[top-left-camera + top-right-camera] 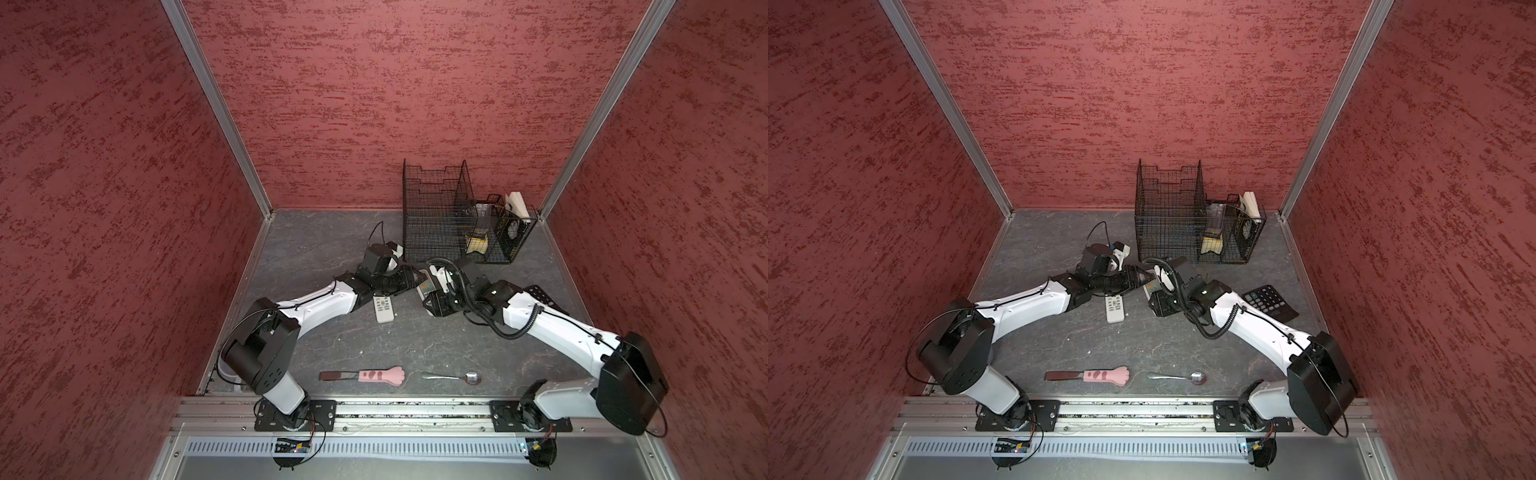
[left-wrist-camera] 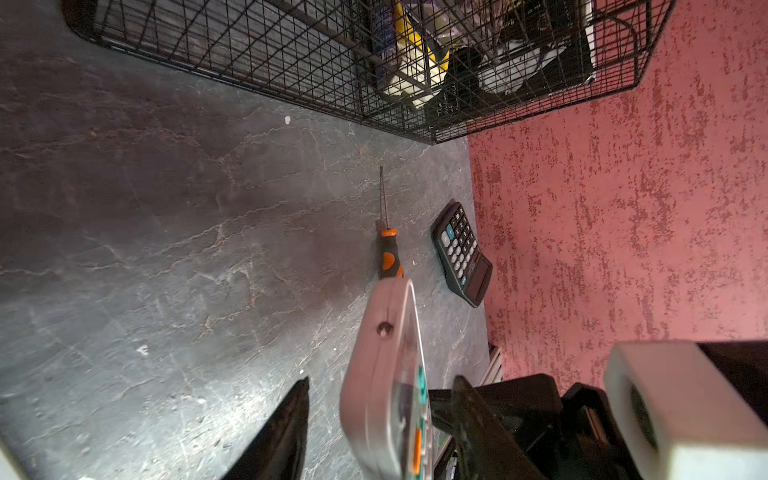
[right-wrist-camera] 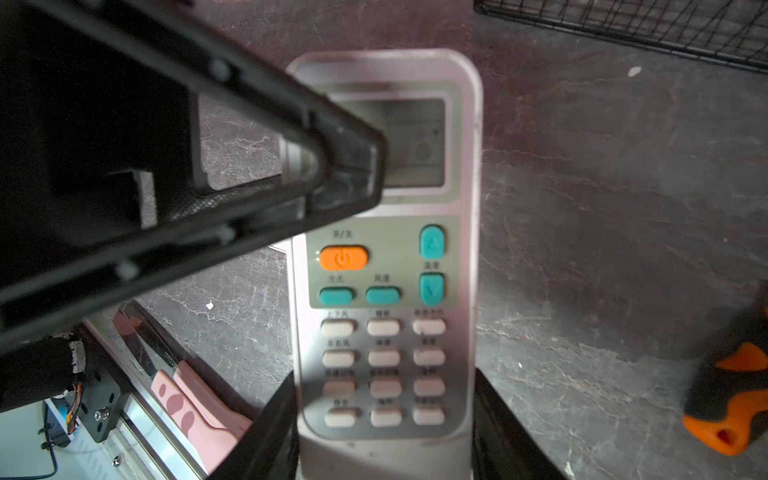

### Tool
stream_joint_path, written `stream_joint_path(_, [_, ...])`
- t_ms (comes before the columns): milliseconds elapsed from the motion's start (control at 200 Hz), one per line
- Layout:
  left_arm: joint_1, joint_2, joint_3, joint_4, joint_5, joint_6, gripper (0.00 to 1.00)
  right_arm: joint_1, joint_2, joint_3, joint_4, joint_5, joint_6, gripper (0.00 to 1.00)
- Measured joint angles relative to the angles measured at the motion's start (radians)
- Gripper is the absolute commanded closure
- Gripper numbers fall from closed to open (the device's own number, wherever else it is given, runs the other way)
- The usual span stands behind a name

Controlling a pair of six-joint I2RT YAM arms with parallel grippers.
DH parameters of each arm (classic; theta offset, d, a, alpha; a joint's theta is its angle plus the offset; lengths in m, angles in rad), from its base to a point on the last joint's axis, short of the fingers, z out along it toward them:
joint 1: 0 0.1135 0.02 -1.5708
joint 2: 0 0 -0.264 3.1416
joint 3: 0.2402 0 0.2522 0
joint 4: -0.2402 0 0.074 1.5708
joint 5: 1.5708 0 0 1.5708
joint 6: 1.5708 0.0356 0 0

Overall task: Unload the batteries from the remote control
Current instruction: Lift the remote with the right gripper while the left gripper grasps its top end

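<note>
My right gripper (image 3: pixel 382 384) is shut on the lower end of a grey remote control (image 3: pixel 386 270) with an orange power button, teal keys and a small screen. It holds the remote above the table in both top views (image 1: pixel 427 286) (image 1: pixel 1152 286). My left gripper (image 2: pixel 381 380) is open, and its fingers straddle the screen end of the remote (image 2: pixel 380 374). One finger stands apart behind the remote's back, and the other is close to the button face. That left finger (image 3: pixel 332 166) crosses the screen in the right wrist view. The batteries are hidden.
A second white remote (image 1: pixel 384 309) lies on the table by the left arm. A black wire basket (image 1: pixel 453 220) stands at the back. An orange-handled screwdriver (image 2: pixel 388 257) and a calculator (image 2: pixel 461 253) lie to the right. A pink paw spatula (image 1: pixel 376 376) and a spoon (image 1: pixel 453 377) lie near the front edge.
</note>
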Motion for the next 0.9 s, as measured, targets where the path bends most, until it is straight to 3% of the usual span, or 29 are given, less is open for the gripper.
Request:
stream_joint_path(165, [0.000,0.021,0.026,0.042,0.012,-0.018,0.56,0.000,0.000,0.001,0.003,-0.010,0.008,0.70])
stream_joint_path(606, [0.010,0.077,0.029,0.145,0.037,-0.071,0.97,-0.001,0.002,0.001,0.059,-0.025,0.049,0.69])
stream_joint_path(681, [0.014,0.077,0.027,0.154,0.040,-0.075,1.00,-0.001,0.002,0.001,0.066,-0.024,0.052,0.62])
stream_joint_path(807, [0.027,0.076,0.005,0.198,0.049,-0.095,1.00,-0.001,0.002,0.000,0.074,-0.024,0.056,0.39])
stream_joint_path(897, [0.042,0.075,-0.013,0.239,0.069,-0.113,1.00,-0.001,-0.003,-0.006,0.097,-0.026,0.071,0.30])
